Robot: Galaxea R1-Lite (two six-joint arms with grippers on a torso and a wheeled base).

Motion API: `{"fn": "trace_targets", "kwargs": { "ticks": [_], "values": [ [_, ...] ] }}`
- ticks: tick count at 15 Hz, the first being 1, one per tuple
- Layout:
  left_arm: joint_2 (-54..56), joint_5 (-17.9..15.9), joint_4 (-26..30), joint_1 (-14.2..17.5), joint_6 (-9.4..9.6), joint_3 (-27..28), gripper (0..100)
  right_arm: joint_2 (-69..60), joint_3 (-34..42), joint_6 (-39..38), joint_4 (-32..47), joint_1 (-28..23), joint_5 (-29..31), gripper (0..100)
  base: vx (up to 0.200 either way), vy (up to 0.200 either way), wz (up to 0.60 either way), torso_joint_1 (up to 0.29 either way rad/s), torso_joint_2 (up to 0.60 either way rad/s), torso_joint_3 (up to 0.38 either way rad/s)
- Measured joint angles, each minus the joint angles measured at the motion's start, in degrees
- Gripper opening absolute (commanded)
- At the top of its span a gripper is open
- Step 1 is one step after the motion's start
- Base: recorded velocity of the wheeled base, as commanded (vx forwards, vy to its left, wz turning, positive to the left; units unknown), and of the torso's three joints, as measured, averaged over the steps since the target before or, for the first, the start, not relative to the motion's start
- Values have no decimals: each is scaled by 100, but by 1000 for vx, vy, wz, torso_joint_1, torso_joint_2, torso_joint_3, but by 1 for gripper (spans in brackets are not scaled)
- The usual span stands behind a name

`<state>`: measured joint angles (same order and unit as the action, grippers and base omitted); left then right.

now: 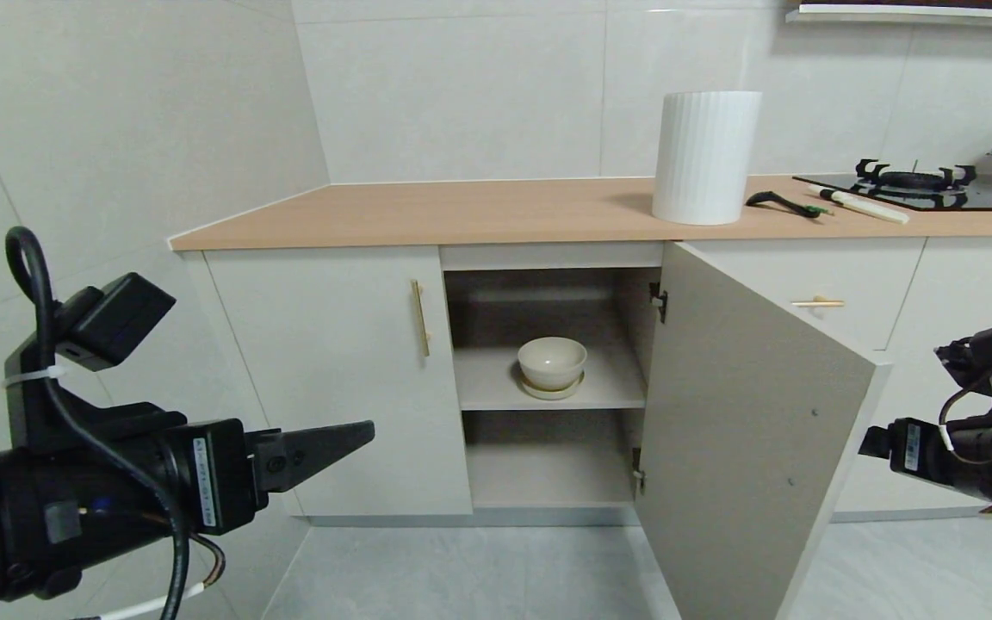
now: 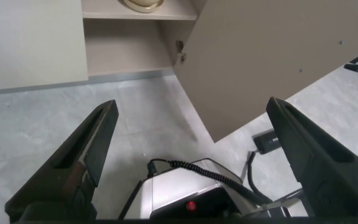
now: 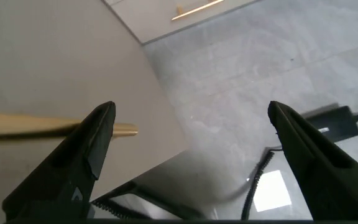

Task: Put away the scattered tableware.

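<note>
Left tool (image 2: 192, 106) and right tool (image 3: 191, 111) are held wide open and empty. A bowl (image 1: 552, 360) is already set on the cupboard shelf (image 1: 492, 383); a black utensil (image 1: 778, 203) and chopsticks (image 1: 859, 205) are left on the counter (image 1: 461, 211), and the open door's handle probably must be gripped next.

Soft, bright light falls from above, even on the wall tiles and the worktop (image 1: 461, 211). The white canister (image 1: 706, 157) throws a faint shadow to its left. The cabinet interior (image 1: 548, 301) is dim and darkest at the back, while the bowl (image 1: 552, 362) catches light on its front. The open door (image 2: 272, 56) lays a pale shadow on the floor (image 2: 42, 124). The black hob (image 1: 918, 194) shows a sheen. Straight lines bow toward the head view's edges.
</note>
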<state>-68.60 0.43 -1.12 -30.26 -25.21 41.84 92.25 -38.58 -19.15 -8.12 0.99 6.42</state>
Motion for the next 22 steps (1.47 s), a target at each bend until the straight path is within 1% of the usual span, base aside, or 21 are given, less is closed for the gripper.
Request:
{"fn": "trace_targets", "kwargs": {
  "ticks": [2, 4, 7, 9, 13, 17, 22],
  "values": [
    [10, 17, -10, 2, 0, 0, 100, 39, 49, -22, -107, 154, -62, 100, 0, 0, 0, 0, 0, 0],
    [7, 26, -16, 16, 0, 13, 100, 67, 63, -79, -167, 418, -84, 100, 0, 0, 0, 0, 0, 0],
    [5, 20, -13, 107, 4, 16, 100, 205, -33, -90, -294, 1139, -95, 100, 0, 0, 0, 0, 0, 0],
    [2, 26, -16, 123, 6, 11, 100, 494, -325, -61, -536, 1621, -99, 100, 0, 0, 0, 0, 0, 0],
    [-15, 35, -22, 134, 30, 55, 100, 1200, -1036, -37, -558, 2266, -93, 100, 0, 0, 0, 0, 0, 0],
    [-48, 33, -13, 134, 45, 52, 100, 1947, -1587, -99, -591, 2599, -88, 100, 0, 0, 0, 0, 0, 0],
    [-223, 26, -5, 134, 37, 24, 100, 2349, -1755, -261, -912, 2677, -82, 100, 0, 0, 0, 0, 0, 0]
  ]
}}
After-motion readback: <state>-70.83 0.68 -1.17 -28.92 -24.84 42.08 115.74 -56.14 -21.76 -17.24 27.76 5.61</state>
